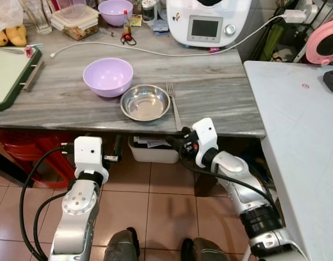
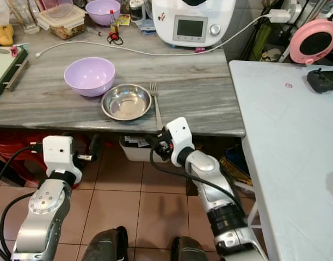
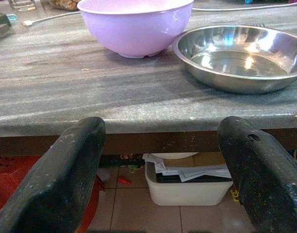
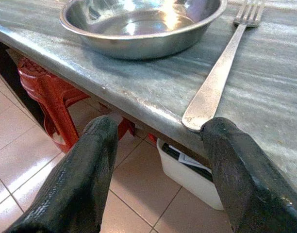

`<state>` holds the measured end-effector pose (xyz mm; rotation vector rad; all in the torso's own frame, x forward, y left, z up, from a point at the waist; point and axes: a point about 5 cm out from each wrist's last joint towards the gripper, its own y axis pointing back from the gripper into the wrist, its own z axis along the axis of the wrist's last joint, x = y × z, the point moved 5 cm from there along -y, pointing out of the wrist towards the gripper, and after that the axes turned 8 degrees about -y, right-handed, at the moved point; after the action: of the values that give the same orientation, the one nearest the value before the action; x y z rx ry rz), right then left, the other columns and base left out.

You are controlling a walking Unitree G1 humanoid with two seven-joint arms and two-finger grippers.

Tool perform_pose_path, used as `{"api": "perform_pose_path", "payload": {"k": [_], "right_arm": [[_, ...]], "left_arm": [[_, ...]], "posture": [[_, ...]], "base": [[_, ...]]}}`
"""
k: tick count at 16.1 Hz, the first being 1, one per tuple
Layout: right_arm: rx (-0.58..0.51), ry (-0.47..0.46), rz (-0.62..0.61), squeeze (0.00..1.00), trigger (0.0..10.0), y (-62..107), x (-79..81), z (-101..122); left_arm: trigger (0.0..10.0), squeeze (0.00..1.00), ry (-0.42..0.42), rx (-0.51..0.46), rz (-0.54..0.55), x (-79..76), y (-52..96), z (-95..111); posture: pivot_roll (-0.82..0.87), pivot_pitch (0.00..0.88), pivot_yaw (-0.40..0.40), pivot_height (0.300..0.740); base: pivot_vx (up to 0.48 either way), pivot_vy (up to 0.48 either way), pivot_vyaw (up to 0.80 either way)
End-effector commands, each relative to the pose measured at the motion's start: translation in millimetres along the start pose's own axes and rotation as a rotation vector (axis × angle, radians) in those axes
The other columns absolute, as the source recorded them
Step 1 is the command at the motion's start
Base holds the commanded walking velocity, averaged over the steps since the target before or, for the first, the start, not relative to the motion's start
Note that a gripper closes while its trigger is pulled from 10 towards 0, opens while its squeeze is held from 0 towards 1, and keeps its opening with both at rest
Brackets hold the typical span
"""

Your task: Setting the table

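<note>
On the grey marble table (image 1: 226,109) a light purple bowl (image 1: 108,76) stands beside a shallow steel dish (image 1: 145,102). A steel fork (image 1: 173,104) lies just right of the dish, its handle end reaching the table's front edge (image 4: 199,109). My right gripper (image 4: 158,145) is open just below and in front of that edge, close to the fork's handle tip, holding nothing. My left gripper (image 3: 163,160) is open too, level with the table's front edge and facing the bowl (image 3: 134,24) and the dish (image 3: 243,58), with nothing between its fingers.
A white kitchen appliance (image 1: 208,22), a white cable (image 1: 155,52) and a second purple bowl (image 1: 115,11) stand at the back. A green tray (image 1: 8,76) is at the left. A white table (image 1: 297,141) adjoins on the right. Under the table are a white bin (image 1: 153,153) and a red stool (image 1: 25,149).
</note>
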<state>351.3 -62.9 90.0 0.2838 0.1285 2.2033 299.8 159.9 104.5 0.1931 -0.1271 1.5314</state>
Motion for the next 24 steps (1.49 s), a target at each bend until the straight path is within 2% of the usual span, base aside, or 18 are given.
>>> {"api": "perform_pose_path", "payload": {"k": [1,7,11,15,17,19,21,22,23,24], "right_arm": [[-0.007,-0.005,0.002,0.00,10.0,-1.6,-1.4,2],[-0.010,-0.007,0.018,0.00,10.0,-8.9,2.1,4],[-0.055,0.019,0.004,0.00,10.0,-2.2,-0.3,16],[-0.153,0.046,-0.088,0.00,10.0,24.7,-11.9,40],[-0.223,0.053,-0.192,0.00,10.0,46.0,-20.7,50],[-0.257,0.067,-0.264,0.00,10.0,58.4,-25.5,50],[-0.314,0.033,-0.449,0.00,10.0,84.5,-41.4,46],[-0.328,0.048,-0.513,0.82,10.0,93.0,-46.5,45],[-0.327,0.045,-0.545,1.00,10.0,96.9,-48.3,43],[-0.334,0.028,-0.573,1.00,10.0,99.3,-50.1,41]], "left_arm": [[10.0,0.00,-0.010,0.005,0.005,0.7,1.9,0],[10.0,0.00,-0.014,0.005,0.006,1.8,1.6,0],[10.0,0.00,-0.016,0.004,0.010,3.6,3.1,0],[10.0,0.00,-0.024,0.013,0.020,9.3,7.1,-4],[10.0,0.00,-0.024,0.027,0.030,11.9,10.7,-8],[10.0,0.00,-0.021,0.040,0.033,12.7,13.3,-12],[10.0,0.00,-0.016,0.046,0.050,15.3,13.2,-14],[10.0,0.00,-0.010,0.045,0.068,18.7,11.5,-14],[10.0,0.00,-0.008,0.045,0.071,19.3,10.8,-13],[10.0,0.00,-0.004,0.044,0.071,18.3,8.7,-13]], "posture": [[0.07,0.127,0.011,0.740],[0.08,0.124,0.011,0.740],[0.08,0.118,0.008,0.740],[0.07,0.099,0.013,0.740],[0.06,0.084,0.017,0.740],[0.05,0.066,0.020,0.740],[0.04,0.039,0.022,0.740],[0.04,0.037,0.023,0.740],[0.03,0.029,0.024,0.740],[0.03,0.014,0.025,0.740]], "base": [[0.000,0.000,0.00],[0.000,0.000,0.00],[0.000,0.000,0.00],[0.000,0.000,0.00],[0.000,0.000,0.00],[0.000,0.000,0.00],[0.000,0.000,0.00],[0.000,0.000,0.00],[0.000,0.000,0.00],[0.000,0.000,0.00]]}}
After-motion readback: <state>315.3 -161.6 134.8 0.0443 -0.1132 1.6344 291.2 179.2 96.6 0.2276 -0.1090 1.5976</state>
